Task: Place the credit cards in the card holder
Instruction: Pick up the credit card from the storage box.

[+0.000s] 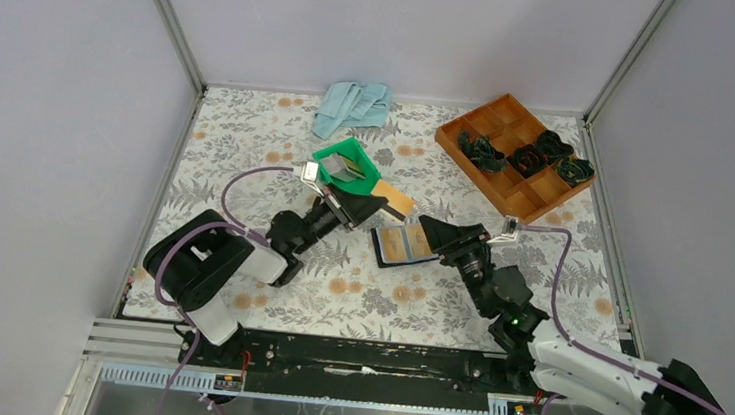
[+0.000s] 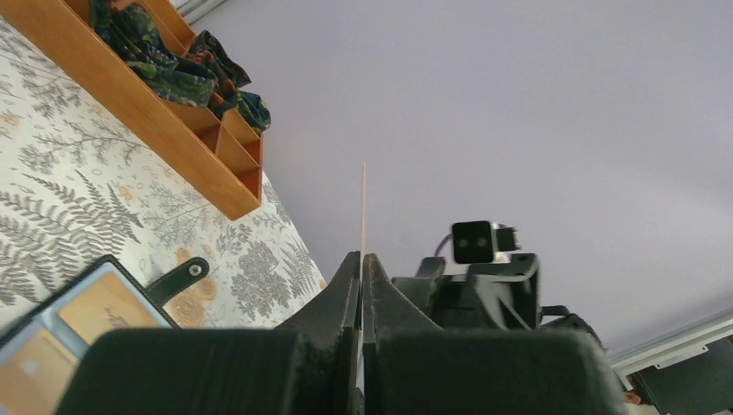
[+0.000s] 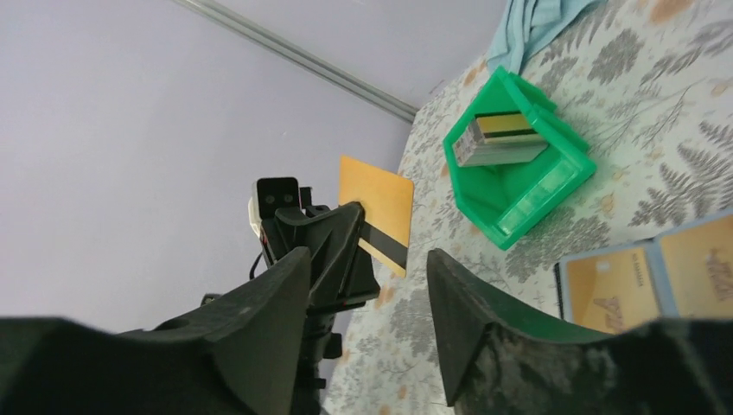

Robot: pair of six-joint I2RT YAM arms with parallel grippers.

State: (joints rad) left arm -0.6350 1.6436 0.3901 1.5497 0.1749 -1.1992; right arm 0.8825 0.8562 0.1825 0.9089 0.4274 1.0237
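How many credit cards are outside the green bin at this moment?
3. One gold card is clamped in the left gripper. Two more cards lie side by side in the open card holder. Others may be hidden beneath them. The stack in the green bin is not counted.

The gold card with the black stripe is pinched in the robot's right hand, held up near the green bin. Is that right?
Not quite: the left hand pinches the gold card, as the right wrist view shows. The right hand is open. The card is indeed held up near the green bin.
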